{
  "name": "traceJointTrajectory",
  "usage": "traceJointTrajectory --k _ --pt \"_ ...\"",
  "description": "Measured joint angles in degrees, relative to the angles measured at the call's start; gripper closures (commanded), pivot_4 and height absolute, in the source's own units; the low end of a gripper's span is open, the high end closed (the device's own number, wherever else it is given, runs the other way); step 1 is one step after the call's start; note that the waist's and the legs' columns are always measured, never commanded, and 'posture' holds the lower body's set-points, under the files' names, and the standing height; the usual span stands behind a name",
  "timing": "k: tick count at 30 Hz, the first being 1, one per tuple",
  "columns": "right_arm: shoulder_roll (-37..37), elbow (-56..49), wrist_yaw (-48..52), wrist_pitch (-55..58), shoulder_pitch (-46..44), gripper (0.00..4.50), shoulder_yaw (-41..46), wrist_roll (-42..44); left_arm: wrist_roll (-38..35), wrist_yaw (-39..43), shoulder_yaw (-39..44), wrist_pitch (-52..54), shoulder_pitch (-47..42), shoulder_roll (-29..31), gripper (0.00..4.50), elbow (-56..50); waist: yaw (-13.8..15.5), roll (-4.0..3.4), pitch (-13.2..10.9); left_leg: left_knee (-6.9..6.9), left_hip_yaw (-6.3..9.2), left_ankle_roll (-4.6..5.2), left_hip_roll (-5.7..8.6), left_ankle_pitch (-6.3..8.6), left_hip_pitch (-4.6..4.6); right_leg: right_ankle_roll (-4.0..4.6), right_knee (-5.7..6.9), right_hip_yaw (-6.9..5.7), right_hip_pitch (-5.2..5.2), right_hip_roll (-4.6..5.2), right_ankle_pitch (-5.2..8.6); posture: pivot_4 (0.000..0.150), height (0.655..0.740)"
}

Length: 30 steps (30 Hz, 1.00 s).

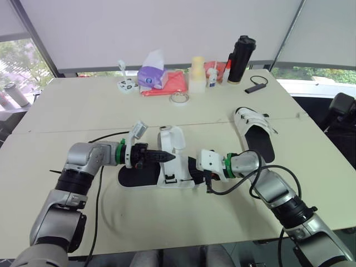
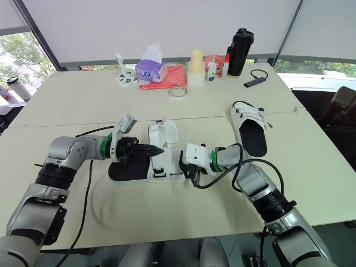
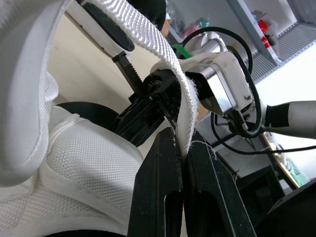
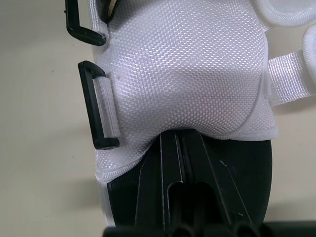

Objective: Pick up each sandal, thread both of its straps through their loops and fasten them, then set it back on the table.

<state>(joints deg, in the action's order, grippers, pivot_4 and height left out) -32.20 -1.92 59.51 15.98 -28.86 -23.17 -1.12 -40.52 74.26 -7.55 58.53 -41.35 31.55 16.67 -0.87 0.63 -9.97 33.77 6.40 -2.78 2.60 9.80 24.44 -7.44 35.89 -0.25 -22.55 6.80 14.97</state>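
Sandal in work: the near sandal (image 1: 161,173) lies on its black sole in the middle of the tabletop (image 1: 67,111), between the two arms, with its white upper open.
Left fingers (image 3: 158,197): pressed together on the white webbing strap (image 3: 148,44), which arches up from the upper and runs down into the pinch.
Right fingers (image 4: 165,182): close together, tips tucked under the edge of the white mesh upper, apparently clamping the sandal's side over the black sole.
Loop (image 4: 96,106): a black rectangular ring at the edge of the upper, lying flat and empty, with another just beside it.
Step in hand: probably the first threading, since no strap passes through either ring.
Doing it well: keep the pinch close to the strap's free end so the webbing stays stiff and untwisted. Hold the shoe steady, feed the tip squarely through the flat ring, then fold it back and press it down.
Risk: the ring lies flat against the upper, so the tip may slide past it.
Second sandal (image 1: 254,132): off to the right and well apart, with straps across its upper. I cannot tell whether they are fastened.
Writing: none is legible on the sandals, the black bottle (image 1: 240,58) or the purple pack (image 1: 151,75).
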Motion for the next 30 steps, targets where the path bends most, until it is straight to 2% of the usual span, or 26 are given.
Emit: traceJointTrajectory --k 30 --pt "0.0 -0.11 0.02 0.03 0.04 4.5 -0.03 -0.04 0.11 0.58 0.28 0.67 -0.94 -0.03 4.44 -2.07 -0.02 0.0 0.0 0.0 0.0 0.0 -0.01 0.0 0.0 0.0 0.0 0.0 0.0 0.0 0.0 0.15 0.7296"
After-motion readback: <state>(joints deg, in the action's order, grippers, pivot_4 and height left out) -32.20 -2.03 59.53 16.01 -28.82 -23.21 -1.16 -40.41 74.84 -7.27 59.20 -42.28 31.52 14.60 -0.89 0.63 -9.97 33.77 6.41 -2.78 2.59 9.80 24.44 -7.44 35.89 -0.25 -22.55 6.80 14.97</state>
